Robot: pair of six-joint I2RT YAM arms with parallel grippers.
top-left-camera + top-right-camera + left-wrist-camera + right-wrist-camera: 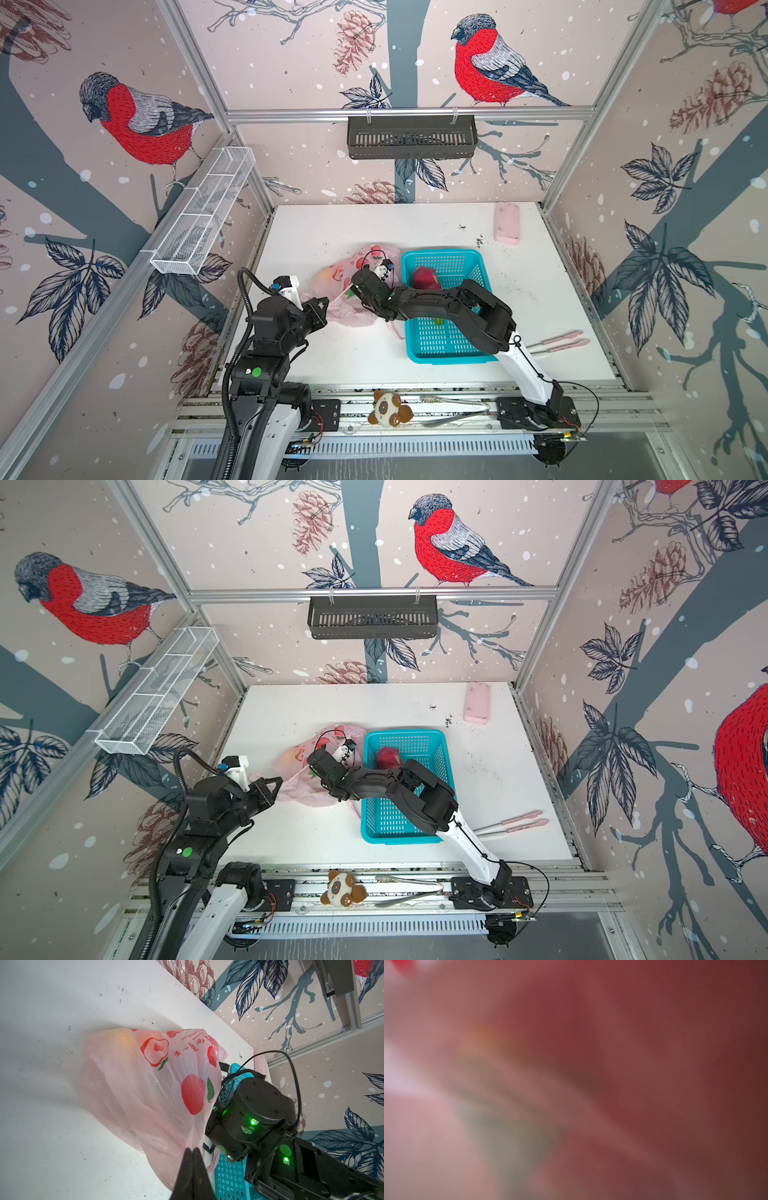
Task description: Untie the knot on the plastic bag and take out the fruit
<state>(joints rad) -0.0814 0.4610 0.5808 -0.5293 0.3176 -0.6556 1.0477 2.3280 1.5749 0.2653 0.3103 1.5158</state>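
Left fingers [186, 1169] pressed together; right arm [419, 303] stretched leftward.

"YOUR LIFE" on plastic bag [145, 1088]

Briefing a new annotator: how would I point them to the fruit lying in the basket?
On the white table, find the teal basket right of the middle. The dragon fruit lies at its far end: magenta-red and bare, not veiled like what sits in the pink bag beside it.
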